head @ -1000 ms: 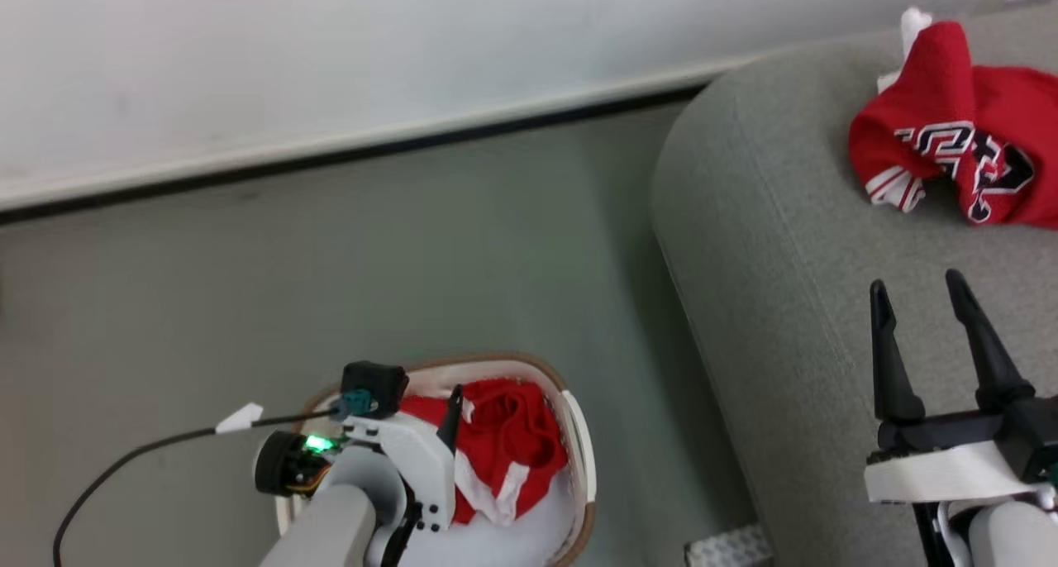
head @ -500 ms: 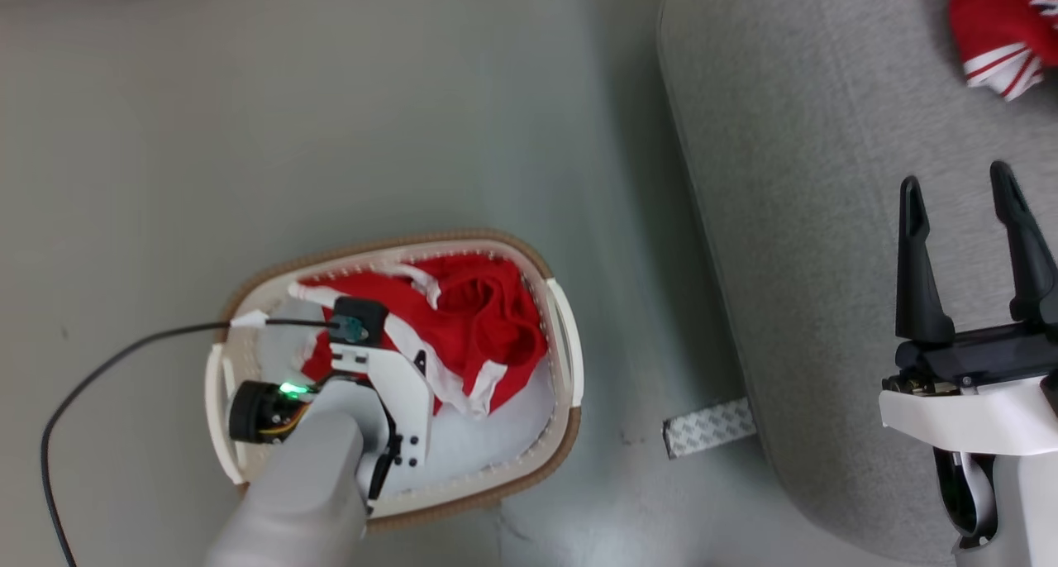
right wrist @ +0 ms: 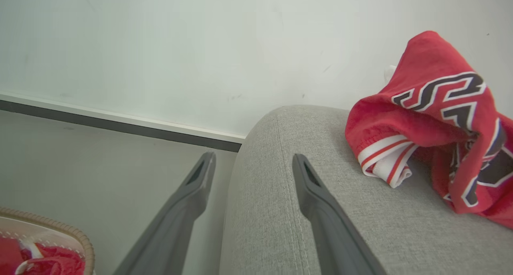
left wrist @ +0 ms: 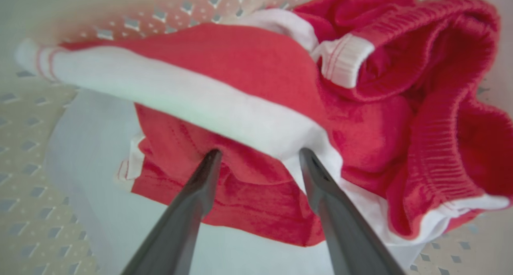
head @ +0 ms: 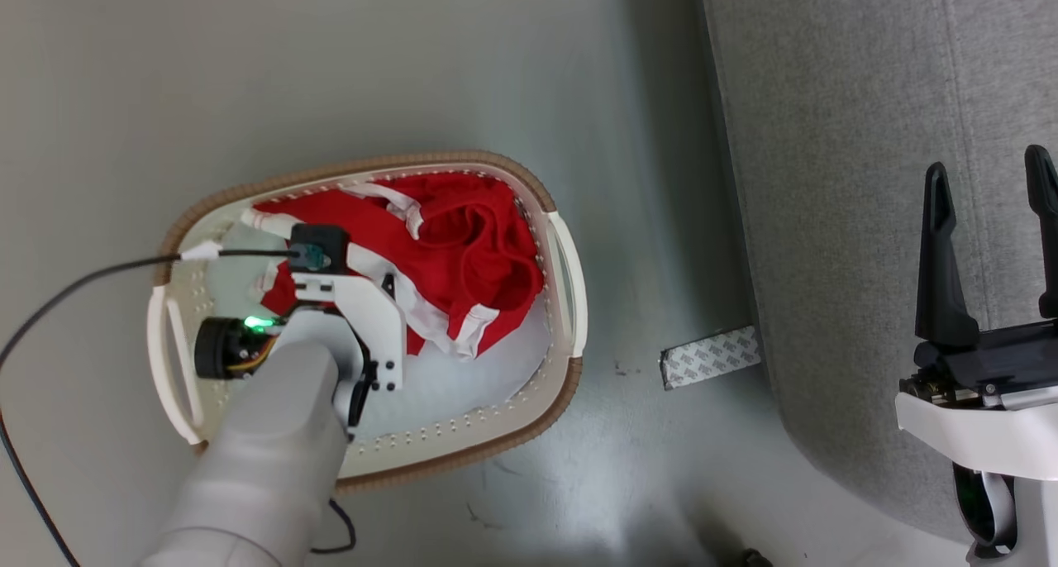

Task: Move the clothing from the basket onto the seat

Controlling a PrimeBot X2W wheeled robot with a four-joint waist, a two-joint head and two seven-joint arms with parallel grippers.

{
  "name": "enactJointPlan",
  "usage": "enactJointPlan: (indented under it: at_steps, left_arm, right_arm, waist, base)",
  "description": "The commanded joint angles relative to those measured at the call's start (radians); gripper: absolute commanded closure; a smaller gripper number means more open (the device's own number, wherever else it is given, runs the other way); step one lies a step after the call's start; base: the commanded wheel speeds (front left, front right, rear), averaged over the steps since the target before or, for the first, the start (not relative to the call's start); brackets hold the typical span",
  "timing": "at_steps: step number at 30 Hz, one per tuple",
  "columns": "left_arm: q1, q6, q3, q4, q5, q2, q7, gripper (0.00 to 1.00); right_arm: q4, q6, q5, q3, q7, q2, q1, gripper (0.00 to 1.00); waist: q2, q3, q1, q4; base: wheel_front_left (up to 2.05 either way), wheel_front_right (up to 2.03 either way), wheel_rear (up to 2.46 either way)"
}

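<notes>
Floor (head: 331, 54), basket (head: 496, 166): left gripper (left wrist: 260, 152) apart, tips at red clothing (left wrist: 260, 66); right gripper (head: 986, 162) apart over seat (head: 826, 137).

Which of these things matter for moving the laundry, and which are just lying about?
Part of the job:
basket; red garment inside it; grey sofa; lettered red garment lying on it.

Lying about:
patterned strip on the floor.

Clothing (head: 471, 253) red, white trim; basket (head: 463, 445) cream, brown rim; seat (head: 826, 178) light grey.
</notes>
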Motion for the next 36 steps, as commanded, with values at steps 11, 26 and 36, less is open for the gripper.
enactJointPlan:
  at_steps: [11, 26, 36]
  left_arm:
    - [-0.086, 0.004, -0.008, 0.029, -0.021, -0.002, -0.053, 0.00]
    - [-0.104, 0.025, -0.029, 0.047, -0.036, -0.009, -0.088, 0.63]
    - [-0.088, 0.013, -0.050, 0.051, -0.046, -0.012, -0.150, 1.00]
  right_arm:
    - [-0.035, -0.002, 0.014, -0.018, -0.001, -0.001, 0.055, 0.00]
    - [-0.037, -0.003, 0.007, -0.001, -0.001, -0.001, 0.065, 0.00]
    - [-0.027, -0.003, 0.002, 0.004, -0.001, -0.001, 0.066, 0.00]
  waist:
    - [0.0000, 0.061, -0.0002, 0.004]
    - [0.0000, 0.063, -0.0002, 0.003]
    - [0.0000, 0.051, -0.0002, 0.004]
  base:
    - [0.00, 0.00, 0.00]
    - [0.00, 0.00, 0.00]
    - [0.00, 0.00, 0.00]
